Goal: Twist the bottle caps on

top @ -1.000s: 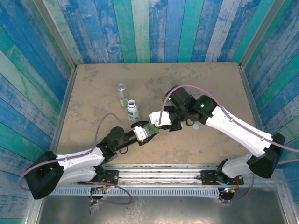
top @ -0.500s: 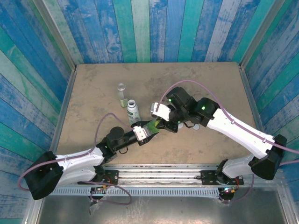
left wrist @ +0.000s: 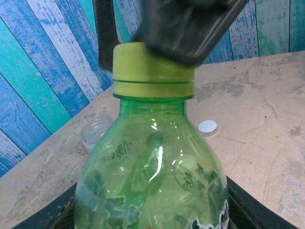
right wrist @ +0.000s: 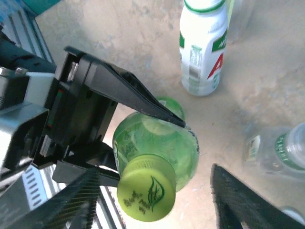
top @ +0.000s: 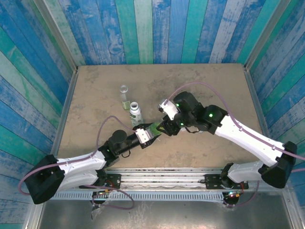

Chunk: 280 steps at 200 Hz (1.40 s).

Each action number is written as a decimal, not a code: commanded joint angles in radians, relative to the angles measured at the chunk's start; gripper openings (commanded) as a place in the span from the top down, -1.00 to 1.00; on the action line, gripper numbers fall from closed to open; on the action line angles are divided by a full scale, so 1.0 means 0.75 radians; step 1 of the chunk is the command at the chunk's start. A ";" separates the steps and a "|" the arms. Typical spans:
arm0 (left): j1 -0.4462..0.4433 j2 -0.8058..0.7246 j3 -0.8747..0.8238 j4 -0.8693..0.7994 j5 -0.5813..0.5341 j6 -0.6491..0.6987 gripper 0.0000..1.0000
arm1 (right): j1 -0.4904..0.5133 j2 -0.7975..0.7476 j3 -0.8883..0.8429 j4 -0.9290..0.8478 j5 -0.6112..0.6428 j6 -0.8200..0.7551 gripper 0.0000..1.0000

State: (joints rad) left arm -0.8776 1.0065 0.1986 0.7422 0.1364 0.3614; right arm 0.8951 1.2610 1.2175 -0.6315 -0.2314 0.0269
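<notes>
Bright even light, glare on green bottle point(left wrist: 152, 167)

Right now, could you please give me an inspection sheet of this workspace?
Surface: tan table, scuffed.
Job's things: green bottle with yellow-green cap on its neck; white bottle and clear bottle upright, uncapped; second clear bottle uncapped; white cap loose on the table.
Clutter: nothing seen.
Grippers: left fingers shut on the green bottle; right fingers open either side of the yellow-green cap, not touching it.
Cables: purple left cable and right cable loop above the arms.
Surroundings: blue-green plank walls.
</notes>
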 commanded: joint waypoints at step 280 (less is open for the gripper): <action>0.053 0.032 -0.040 0.382 0.076 -0.343 -0.87 | -0.158 -0.588 -0.596 0.374 0.283 0.016 0.67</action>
State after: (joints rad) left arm -0.8421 1.0424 0.1860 0.9775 0.2462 0.1280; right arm 0.8371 0.8803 0.8043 -0.2798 -0.1490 -0.0471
